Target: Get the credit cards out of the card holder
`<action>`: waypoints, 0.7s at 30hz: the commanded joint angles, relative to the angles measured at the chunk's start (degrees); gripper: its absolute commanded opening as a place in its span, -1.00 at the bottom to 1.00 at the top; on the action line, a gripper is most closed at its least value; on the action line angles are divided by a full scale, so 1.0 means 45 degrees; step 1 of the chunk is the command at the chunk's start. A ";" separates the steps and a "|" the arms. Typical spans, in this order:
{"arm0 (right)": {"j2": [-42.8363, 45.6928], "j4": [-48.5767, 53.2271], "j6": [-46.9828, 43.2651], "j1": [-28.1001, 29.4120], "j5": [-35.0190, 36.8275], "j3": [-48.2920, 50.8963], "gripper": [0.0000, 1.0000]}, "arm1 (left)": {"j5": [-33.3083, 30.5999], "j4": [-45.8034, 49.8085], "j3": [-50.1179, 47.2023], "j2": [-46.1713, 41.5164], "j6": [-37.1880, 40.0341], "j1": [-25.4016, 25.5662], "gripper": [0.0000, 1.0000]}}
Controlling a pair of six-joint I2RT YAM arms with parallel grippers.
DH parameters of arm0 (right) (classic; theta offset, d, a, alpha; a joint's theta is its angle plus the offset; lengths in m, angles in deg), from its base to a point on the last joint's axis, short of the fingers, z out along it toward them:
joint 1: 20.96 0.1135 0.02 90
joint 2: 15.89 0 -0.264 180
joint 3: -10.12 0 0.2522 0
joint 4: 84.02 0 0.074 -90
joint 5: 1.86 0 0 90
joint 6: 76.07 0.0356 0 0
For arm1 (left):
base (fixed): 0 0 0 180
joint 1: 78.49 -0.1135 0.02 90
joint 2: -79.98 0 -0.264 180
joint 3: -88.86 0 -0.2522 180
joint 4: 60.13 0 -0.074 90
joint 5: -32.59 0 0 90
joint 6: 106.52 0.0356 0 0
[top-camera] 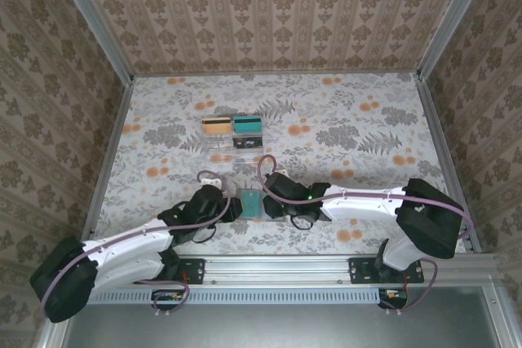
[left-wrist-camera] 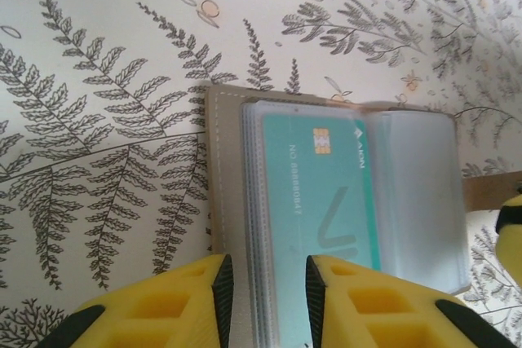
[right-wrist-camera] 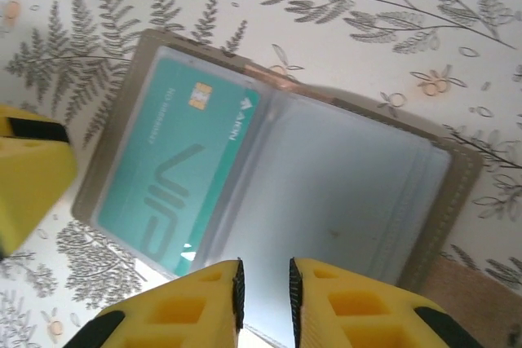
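The card holder (top-camera: 254, 201) lies open and flat on the fern-print table, between the two arms. A teal-green credit card (left-wrist-camera: 326, 193) sits in a clear sleeve on its left half (right-wrist-camera: 175, 177). The right half shows bare clear sleeves (right-wrist-camera: 351, 193). My left gripper (left-wrist-camera: 267, 287) is open, and its jaws straddle the near edge of the sleeve stack and the teal card. My right gripper (right-wrist-camera: 264, 291) is open by a narrow gap, its tips over the near edge of the clear sleeves beside the card. In the top view the left gripper (top-camera: 236, 208) and right gripper (top-camera: 274, 204) flank the holder.
A clear acrylic stand (top-camera: 232, 132) with an orange and a teal card stands further back at the table's middle. Patterned walls enclose the table on three sides. A metal rail (top-camera: 277, 265) runs along the near edge.
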 commanded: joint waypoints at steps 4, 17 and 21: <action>-0.0866 -0.2145 0.0895 -0.0259 -0.1780 0.0044 -0.50 | 0.0245 -0.0568 -0.0061 0.0651 0.0186 -0.0051 -0.49; -0.2251 -0.3849 0.2173 -0.1092 -0.3103 0.0646 -0.58 | 0.0091 -0.0891 -0.0031 0.1516 0.0036 0.0080 -0.59; -0.2437 -0.4073 0.2315 -0.1123 -0.3223 0.0709 -0.61 | -0.0004 -0.0958 0.0018 0.1891 -0.0089 0.0233 -0.62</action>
